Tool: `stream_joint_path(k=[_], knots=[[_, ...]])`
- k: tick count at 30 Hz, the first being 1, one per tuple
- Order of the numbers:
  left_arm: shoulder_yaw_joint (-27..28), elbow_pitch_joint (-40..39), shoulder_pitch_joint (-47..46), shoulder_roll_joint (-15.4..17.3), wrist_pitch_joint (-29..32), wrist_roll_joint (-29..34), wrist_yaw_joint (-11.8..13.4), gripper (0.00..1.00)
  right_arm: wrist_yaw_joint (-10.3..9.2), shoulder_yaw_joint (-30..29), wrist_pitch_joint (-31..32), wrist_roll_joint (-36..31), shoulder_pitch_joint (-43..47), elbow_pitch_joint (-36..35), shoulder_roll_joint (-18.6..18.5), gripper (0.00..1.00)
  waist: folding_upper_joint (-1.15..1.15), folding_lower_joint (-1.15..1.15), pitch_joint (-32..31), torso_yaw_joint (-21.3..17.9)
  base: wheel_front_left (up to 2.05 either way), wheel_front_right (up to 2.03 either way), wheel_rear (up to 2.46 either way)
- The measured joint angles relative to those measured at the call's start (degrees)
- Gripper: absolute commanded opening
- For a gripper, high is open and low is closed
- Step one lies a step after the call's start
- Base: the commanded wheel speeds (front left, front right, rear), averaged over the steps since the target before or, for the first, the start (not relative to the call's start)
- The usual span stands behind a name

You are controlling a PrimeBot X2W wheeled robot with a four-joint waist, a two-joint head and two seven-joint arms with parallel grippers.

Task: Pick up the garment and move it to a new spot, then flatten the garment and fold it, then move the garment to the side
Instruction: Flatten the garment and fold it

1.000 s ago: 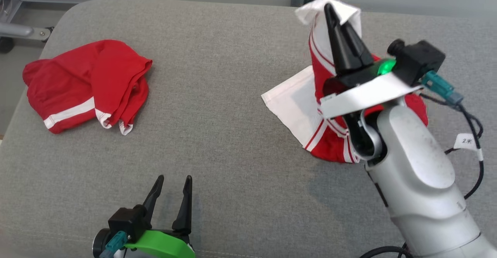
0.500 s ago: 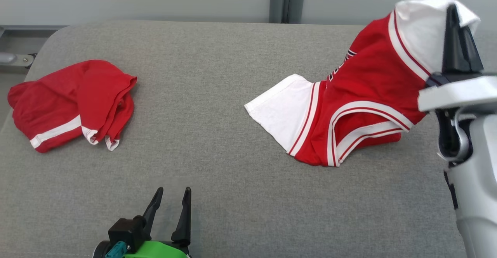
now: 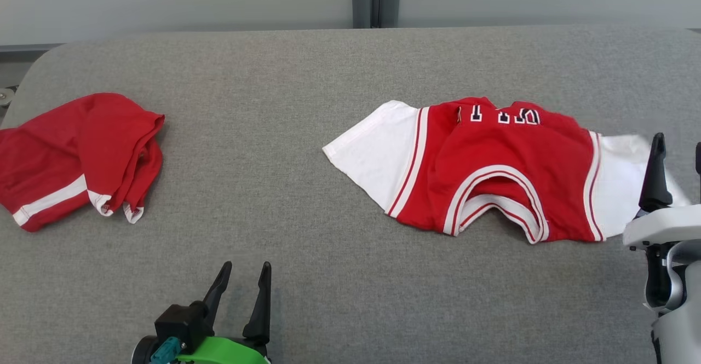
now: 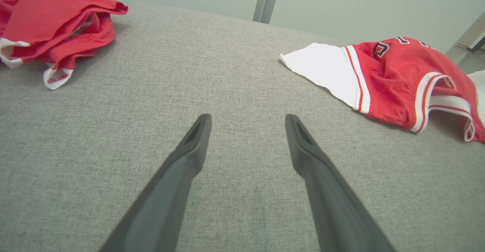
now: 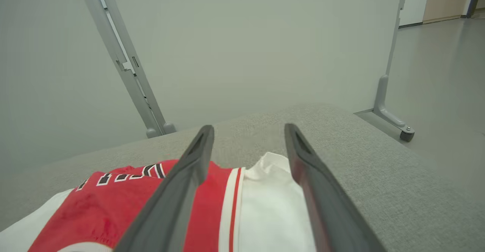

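- The jersey (image 3: 493, 156) lies rumpled at the right of the grey padded top (image 3: 306, 57).
- My right gripper (image 5: 248, 127) hangs open and empty over its white sleeve. My left gripper (image 3: 245, 266) is open too, well apart.
- I judge the jersey light, limp and unslippery, so I would pinch the sleeve hems.

Red-and-white jersey (image 3: 493, 172) spread on grey cushion (image 3: 306, 79)

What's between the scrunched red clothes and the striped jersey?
Only bare gray fabric surface, from the red clothes to the jersey, in the head view.

Left arm (image 3: 219, 351) and right arm (image 3: 662, 231) both hold their jaws spread apart.
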Motion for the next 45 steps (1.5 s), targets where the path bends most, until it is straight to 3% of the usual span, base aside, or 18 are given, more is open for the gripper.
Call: stream_joint_path(k=[3,8,16,32,33,34,35,41,45], knots=[[-0.3,0.1,-0.1,0.0,0.0,0.0,0.0,1.00,-0.01,2.1,0.0,-1.7,0.4,-1.6,0.9,1.00,0.00,0.00,0.1,0.1,0.00,0.00,0.00],[-1.3,0.4,-0.1,0.0,0.0,-0.3,0.0,1.00,0.02,13.2,0.0,-1.4,1.1,-2.1,2.9,1.00,0.00,0.00,0.0,1.0,0.00,0.00,0.00],[-1.5,0.7,-0.1,0.0,0.0,-0.9,0.0,1.00,0.03,28.8,0.0,1.6,1.7,4.1,4.4,1.00,0.00,0.00,0.0,3.8,0.00,0.00,0.00],[-1.6,0.9,-0.1,0.0,0.0,-1.5,-0.1,1.00,0.02,31.7,0.0,2.0,1.4,13.3,5.1,1.00,0.00,0.00,1.7,6.7,0.00,0.00,0.00],[-1.6,0.9,-0.2,0.0,0.0,-1.5,-0.1,1.00,0.02,32.1,0.0,2.0,0.9,13.9,5.2,0.94,0.00,0.00,1.7,6.8,0.00,0.00,0.00],[-1.7,0.9,-0.3,0.0,0.0,-1.5,-0.1,1.00,0.02,32.6,0.0,2.0,0.4,14.5,5.2,0.41,0.00,0.00,1.8,6.9,0.00,0.00,0.00],[-1.9,0.9,-0.5,0.0,0.0,-1.5,-0.1,1.00,0.02,33.1,0.0,1.6,-0.1,15.2,5.2,0.00,0.00,0.00,1.9,7.0,0.00,0.00,0.00],[-1.3,0.7,-0.5,0.0,0.0,-1.5,-0.1,1.00,0.05,32.5,0.0,1.5,-1.0,17.5,4.9,0.00,0.00,0.00,1.9,6.8,0.00,0.00,0.00],[-0.9,0.7,-0.1,0.0,0.0,-1.6,-0.1,1.00,0.05,29.6,0.0,2.0,1.3,15.1,2.2,0.00,0.00,0.00,1.8,5.6,0.00,0.00,0.00]])
